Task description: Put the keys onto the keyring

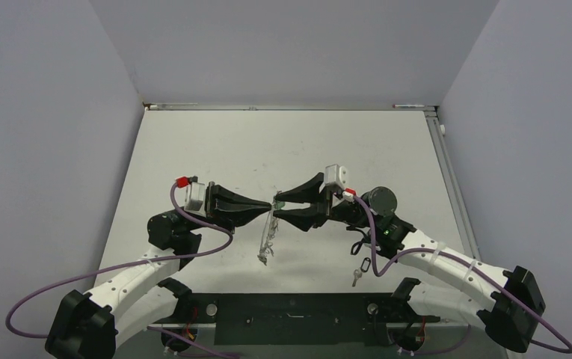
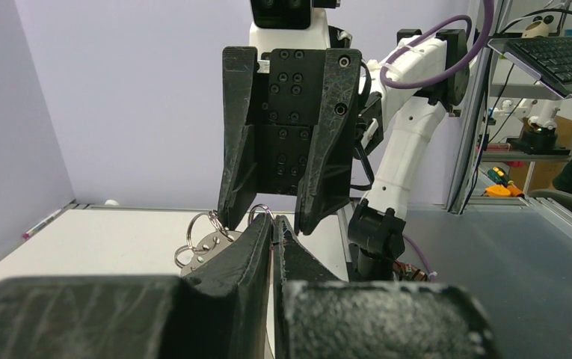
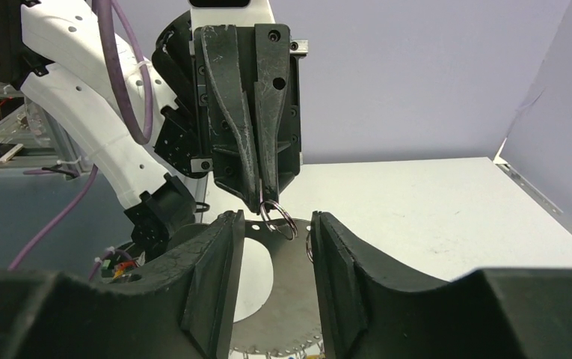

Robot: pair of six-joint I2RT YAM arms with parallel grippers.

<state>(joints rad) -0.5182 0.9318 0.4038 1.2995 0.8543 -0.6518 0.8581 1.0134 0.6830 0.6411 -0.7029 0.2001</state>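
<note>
Top view: left claw (image 1: 265, 205) and right claw (image 1: 277, 208) meet tip to tip over the middle of the counter (image 1: 215, 149). From here the keyring (image 1: 269, 230) reads only as a thin silver line hanging from the left tips, with a small clump at its lower end.

Right wrist view resolves more. The left claw is pinched fully together on a small wire ring (image 3: 277, 218). Below it hangs a flat round silver plate (image 3: 286, 299), dotted along its rim. The right claw's jaws stand partly apart, one on either side of that plate, gripping nothing; whether they touch it can't be told.

Left wrist view adds further small rings (image 2: 197, 233) beside the plate.

Only the top view shows a loose key (image 1: 356, 275), black head and silver blade, lying on the counter near the right forearm.

Open white counter runs beyond the claws to the back wall (image 1: 290, 52). Claws are matte black and wedge-shaped.
</note>
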